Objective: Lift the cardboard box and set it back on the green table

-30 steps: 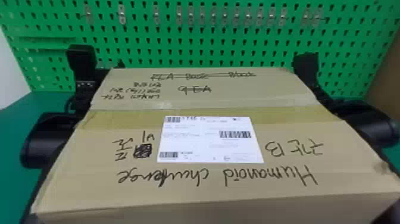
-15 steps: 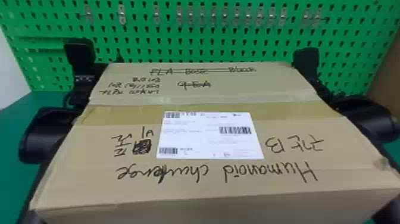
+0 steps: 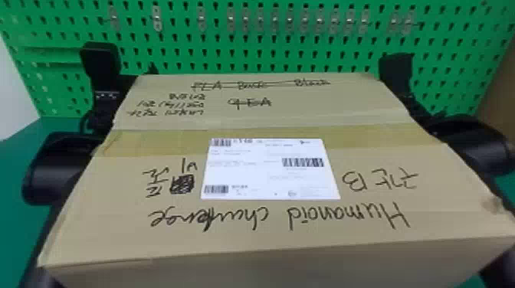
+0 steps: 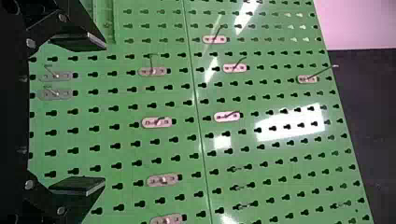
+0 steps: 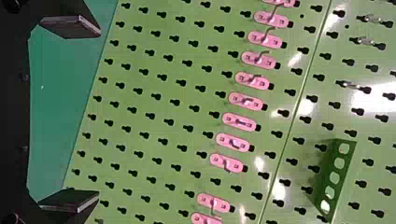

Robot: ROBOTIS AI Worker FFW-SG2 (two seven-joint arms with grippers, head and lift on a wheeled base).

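The cardboard box (image 3: 268, 241) fills the middle of the head view, lid up, with a white label, tape and handwriting. Both arms flank it, close against its left and right sides. Past its far left corner is my left gripper (image 3: 100, 76); my right gripper (image 3: 396, 78) is past the far right corner. In the left wrist view the left gripper (image 4: 84, 113) has its fingers wide apart with nothing between them. The right gripper (image 5: 74, 114) is likewise open and empty. The green table (image 3: 15, 172) shows at the left; the box's underside is hidden.
A green pegboard (image 3: 268, 49) with metal hooks stands upright behind the box, facing both grippers. A green holder with round holes (image 5: 337, 177) is mounted on it in the right wrist view. A white wall (image 3: 15, 95) borders the table at the left.
The box and both arms have shifted upward together in the head view, the box staying between them. More of its front face shows at the bottom. Both earlier frames have the arms flanking it too.
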